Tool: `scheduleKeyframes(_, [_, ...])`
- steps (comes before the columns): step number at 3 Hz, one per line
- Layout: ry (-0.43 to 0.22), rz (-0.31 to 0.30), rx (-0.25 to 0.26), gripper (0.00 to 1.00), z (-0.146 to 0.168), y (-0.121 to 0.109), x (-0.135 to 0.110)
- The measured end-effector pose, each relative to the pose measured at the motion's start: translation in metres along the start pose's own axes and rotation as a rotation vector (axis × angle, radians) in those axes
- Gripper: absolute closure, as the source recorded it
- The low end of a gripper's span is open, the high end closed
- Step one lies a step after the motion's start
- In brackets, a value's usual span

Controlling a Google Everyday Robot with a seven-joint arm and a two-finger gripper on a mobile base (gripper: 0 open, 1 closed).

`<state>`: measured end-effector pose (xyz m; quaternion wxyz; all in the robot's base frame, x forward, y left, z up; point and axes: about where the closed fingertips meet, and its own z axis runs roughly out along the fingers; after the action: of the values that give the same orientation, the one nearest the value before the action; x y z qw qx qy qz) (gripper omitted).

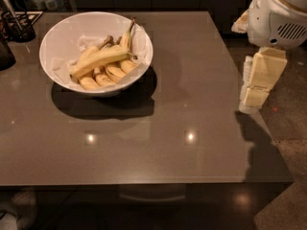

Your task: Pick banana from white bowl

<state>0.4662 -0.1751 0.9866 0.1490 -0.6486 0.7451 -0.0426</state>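
**Q:** Which parts are hidden or cut off?

**A:** At 2 o'clock, the robot's white housing (283,13) is cropped by the top and right borders. Below it, at 3 o'clock, the cream, blocky gripper (254,96) hangs just off the right edge of the tabletop (192,95), well apart from the dish. It is open, and nothing is seen in its hold. At 10 o'clock, a dark holder with utensils (18,25) is partly cropped. A second dark object (5,51) at 9 o'clock is mostly out of frame and cannot be identified.

**Q:** Where is the banana, and how does it look?

**A:** The banana (100,59) lies inside the white bowl (60,42), which stands on the tabletop at 10 o'clock. It is long, nearly straight and pale yellow. It runs from 8 o'clock to 2 o'clock across the bowl, on top of the shorter bananas (108,74). One end is dark. The other end is hard to make out among the stems.

**Q:** What else is in the bowl?

**A:** A further banana (125,38) leans against the rim at 1 o'clock, stem upward. Pale crumpled material behind the fruit is indistinct.
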Motion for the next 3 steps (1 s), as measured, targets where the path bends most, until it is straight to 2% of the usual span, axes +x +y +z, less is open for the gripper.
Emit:
scheduleKeyframes(2, [-0.019,-0.008,0.01,0.0,0.002,-0.004,-0.005])
scheduleKeyframes(3, [-0.014,-0.047,-0.004,0.0,0.016,-0.026,-0.035])
